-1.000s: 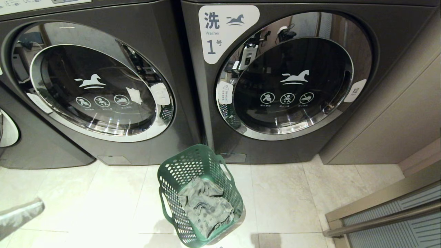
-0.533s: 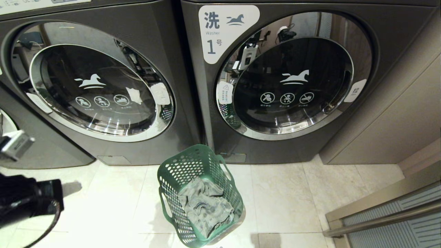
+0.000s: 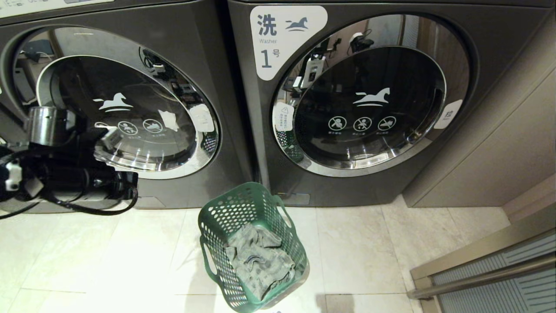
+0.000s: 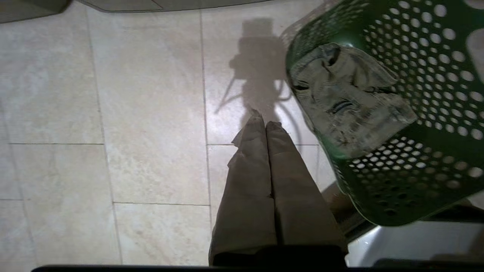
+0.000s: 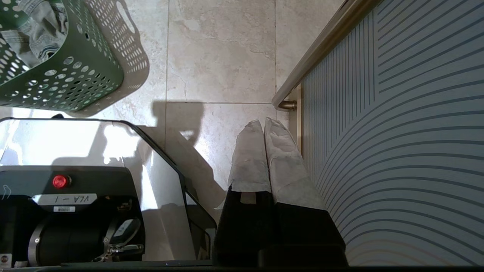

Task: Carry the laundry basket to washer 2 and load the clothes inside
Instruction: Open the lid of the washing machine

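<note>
A green laundry basket (image 3: 226,204) stands on the tiled floor in front of the gap between two washers, with grey clothes (image 3: 258,261) lying in it. The right washer (image 3: 369,108) bears a "1" label; the left washer (image 3: 130,100) shows no number. Both round doors are closed. My left arm (image 3: 65,174) hangs in front of the left washer's door. The left gripper (image 4: 264,122) is shut and empty, above bare tiles beside the basket (image 4: 416,170) and clothes (image 4: 348,98). My right gripper (image 5: 263,121) is shut and empty, low over the floor, outside the head view.
A striped panel with a metal rail (image 3: 491,274) closes off the lower right, close beside the right gripper. A grey cabinet side (image 3: 499,143) flanks washer 1. My own base (image 5: 56,151) sits just behind the basket (image 5: 64,71). Another machine's edge (image 3: 26,195) shows at far left.
My left arm has swung up from the lower left corner to in front of the left washer's door. The basket, clothes and right arm have stayed put.
</note>
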Robot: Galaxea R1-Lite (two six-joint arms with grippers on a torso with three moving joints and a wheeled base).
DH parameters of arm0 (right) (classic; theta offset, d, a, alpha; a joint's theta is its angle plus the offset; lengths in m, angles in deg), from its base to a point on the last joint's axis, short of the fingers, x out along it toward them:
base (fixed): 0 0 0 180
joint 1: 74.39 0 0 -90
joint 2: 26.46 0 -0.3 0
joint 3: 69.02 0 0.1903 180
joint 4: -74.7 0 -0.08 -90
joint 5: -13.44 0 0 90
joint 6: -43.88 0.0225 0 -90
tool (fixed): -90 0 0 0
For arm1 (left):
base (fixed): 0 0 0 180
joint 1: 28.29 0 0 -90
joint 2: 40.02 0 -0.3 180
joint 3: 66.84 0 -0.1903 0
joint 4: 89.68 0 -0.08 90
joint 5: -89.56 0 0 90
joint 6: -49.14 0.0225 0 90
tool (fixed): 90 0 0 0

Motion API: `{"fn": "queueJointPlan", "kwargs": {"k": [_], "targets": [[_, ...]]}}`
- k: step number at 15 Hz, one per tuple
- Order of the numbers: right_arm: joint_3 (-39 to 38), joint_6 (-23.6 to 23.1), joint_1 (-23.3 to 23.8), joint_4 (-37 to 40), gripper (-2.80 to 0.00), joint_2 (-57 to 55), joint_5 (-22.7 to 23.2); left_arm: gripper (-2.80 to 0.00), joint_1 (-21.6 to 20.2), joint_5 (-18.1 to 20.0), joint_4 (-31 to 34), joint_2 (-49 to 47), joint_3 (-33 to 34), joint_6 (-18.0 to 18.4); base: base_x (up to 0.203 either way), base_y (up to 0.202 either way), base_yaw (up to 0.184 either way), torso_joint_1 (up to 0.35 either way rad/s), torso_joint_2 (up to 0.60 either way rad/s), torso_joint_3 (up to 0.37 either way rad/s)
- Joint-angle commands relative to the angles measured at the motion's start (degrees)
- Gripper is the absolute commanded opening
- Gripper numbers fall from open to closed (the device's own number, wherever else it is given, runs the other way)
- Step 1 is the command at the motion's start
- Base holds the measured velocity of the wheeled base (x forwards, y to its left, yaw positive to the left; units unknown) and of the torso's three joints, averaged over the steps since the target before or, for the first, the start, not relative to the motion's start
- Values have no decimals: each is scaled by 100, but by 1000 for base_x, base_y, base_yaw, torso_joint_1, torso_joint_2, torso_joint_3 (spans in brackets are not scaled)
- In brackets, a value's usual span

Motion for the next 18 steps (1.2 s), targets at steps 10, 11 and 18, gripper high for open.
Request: {"fn": "queueJointPlan", "kwargs": {"k": [10, 11, 18], "targets": [[0, -5, 1, 5, -280, 3, 3, -280, 155, -608, -2792, -1553, -578, 61, 0, 0, 0, 0, 0, 0], [0, -5, 1, 5, -280, 3, 3, -280, 201, -608, -3004, -1735, -551, 57, 0, 0, 0, 0, 0, 0], [0, -5, 1, 5, -280, 3, 3, -280, 344, 168, -3262, -2174, -651, -420, 0, 0, 0, 0, 0, 0]]}}
